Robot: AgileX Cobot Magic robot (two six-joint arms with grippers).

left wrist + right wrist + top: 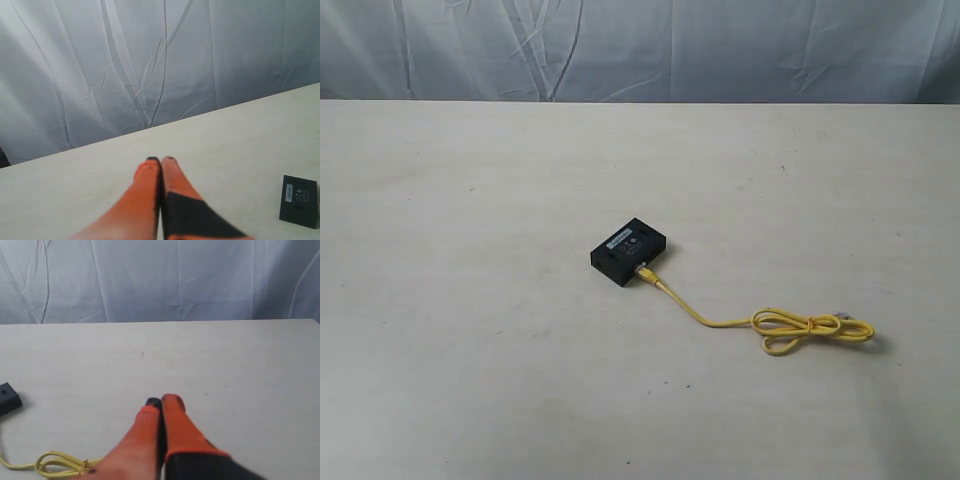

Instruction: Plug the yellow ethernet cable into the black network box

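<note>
The black network box (628, 252) lies near the middle of the table, white label up. One end of the yellow ethernet cable (720, 322) sits at a port on the box's near side; its bundled loop (800, 330) lies to the right with a clear plug at the free end. Neither gripper shows in the exterior view. My left gripper (160, 160) is shut, empty, above bare table, with the box (299, 200) off to one side. My right gripper (162, 401) is shut and empty; the cable loop (57, 464) and a corner of the box (9, 397) lie beside it.
A pale table (470, 350) fills the scene, ending at a far edge below a wrinkled grey-white curtain (640, 45).
</note>
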